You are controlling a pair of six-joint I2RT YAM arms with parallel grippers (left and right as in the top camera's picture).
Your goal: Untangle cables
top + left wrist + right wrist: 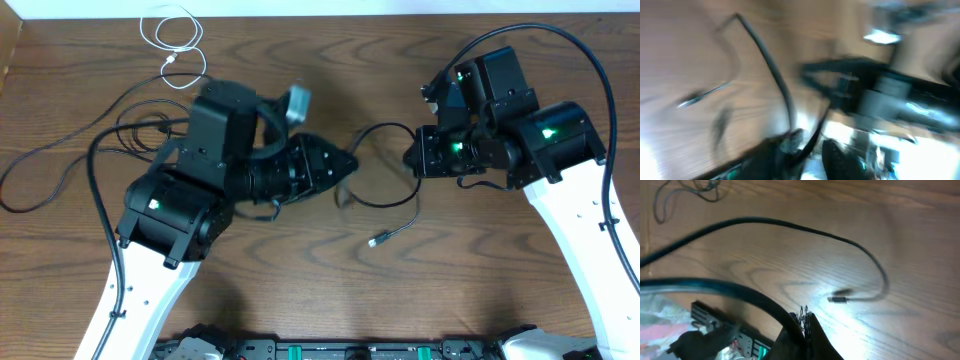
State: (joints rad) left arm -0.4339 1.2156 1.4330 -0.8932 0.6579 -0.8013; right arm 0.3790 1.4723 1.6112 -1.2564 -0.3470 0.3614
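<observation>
Where black cable [790,224] loose, tabletop [300,270] open

the left wrist picture is all smeary, so the left gripper [810,152] is only a dark blob, and you cannot tell if it holds the black cable [772,65]. the right gripper [805,325] is cut off by the bottom edge (only its tips show). from above, the white cable [172,58] has a plug too small to make out.
</observation>
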